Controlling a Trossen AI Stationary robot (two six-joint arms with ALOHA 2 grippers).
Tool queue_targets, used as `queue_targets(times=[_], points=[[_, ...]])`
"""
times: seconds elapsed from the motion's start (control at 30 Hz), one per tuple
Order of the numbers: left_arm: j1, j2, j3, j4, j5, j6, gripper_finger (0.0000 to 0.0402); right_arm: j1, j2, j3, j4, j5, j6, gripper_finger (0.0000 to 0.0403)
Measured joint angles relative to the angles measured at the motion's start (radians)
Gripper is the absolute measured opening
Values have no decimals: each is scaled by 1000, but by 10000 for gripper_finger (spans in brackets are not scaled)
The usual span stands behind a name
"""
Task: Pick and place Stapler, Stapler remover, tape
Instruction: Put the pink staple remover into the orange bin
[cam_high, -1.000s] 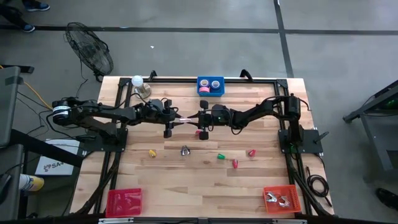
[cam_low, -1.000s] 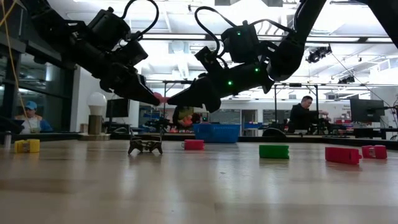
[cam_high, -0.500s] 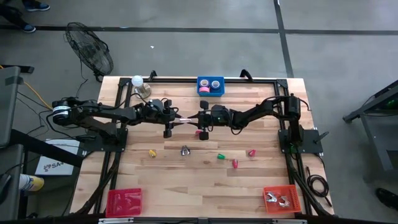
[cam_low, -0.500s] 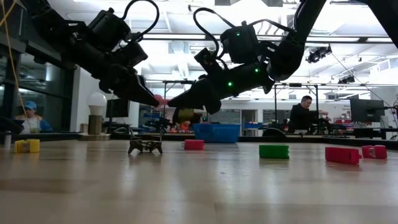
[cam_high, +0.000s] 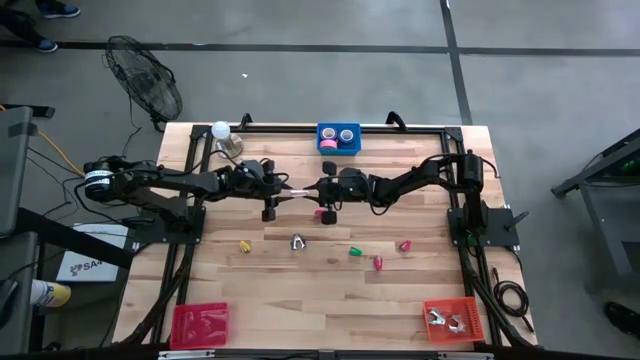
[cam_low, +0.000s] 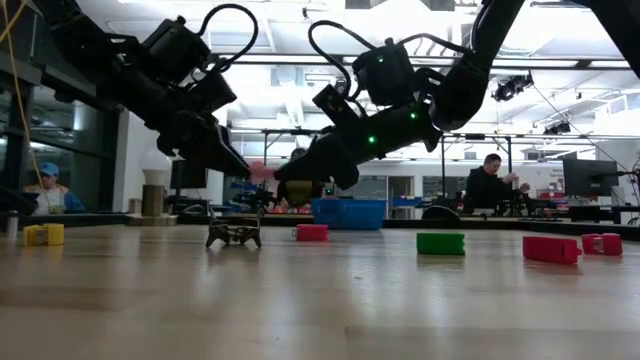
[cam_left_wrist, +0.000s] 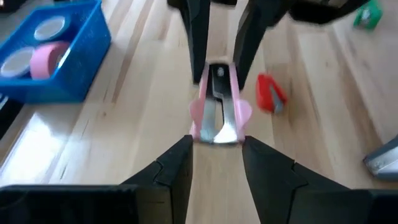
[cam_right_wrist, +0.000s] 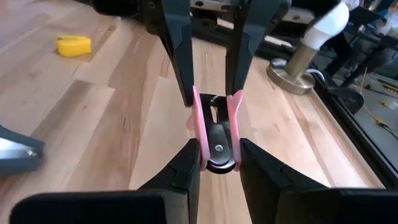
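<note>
Both arms have lowered slightly since a second ago, the pink stapler remover (cam_right_wrist: 214, 134) still gripped between them above the counter (cam_high: 300, 290). Left tool (cam_left_wrist: 216, 149) clamps one end, right tool (cam_right_wrist: 216, 163) the other. Beyond, pink tape (cam_left_wrist: 46, 60) sits in the blue basket (cam_left_wrist: 81, 50).

Grey concrete floor (cam_high: 300, 70), floor fan (cam_high: 145, 88), bright ceiling lights (cam_low: 290, 75), seated person (cam_low: 490, 185) behind.
</note>
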Motion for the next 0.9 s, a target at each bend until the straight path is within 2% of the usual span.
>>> queue_targets(times=[0.13, 0.33, 0.5, 0.67, 0.9], points=[[-1, 1, -2, -37, -20, 0, 132, -4, 0, -2, -30, 54, 0, 75], [-1, 1, -2, -36, -42, 0, 132, -8, -3, -2, -65, 59, 1, 75], [0, 1, -2, -57, -90, -5, 132, -8, -47, 0, -181, 93, 3, 75], [0, 1, -2, -54, -92, -8, 132, 6, -138, -1, -435, 94, 21, 75], [0, 1, -1, -53, -93, -8, 131, 63, -354, -1, -914, 88, 95, 75]])
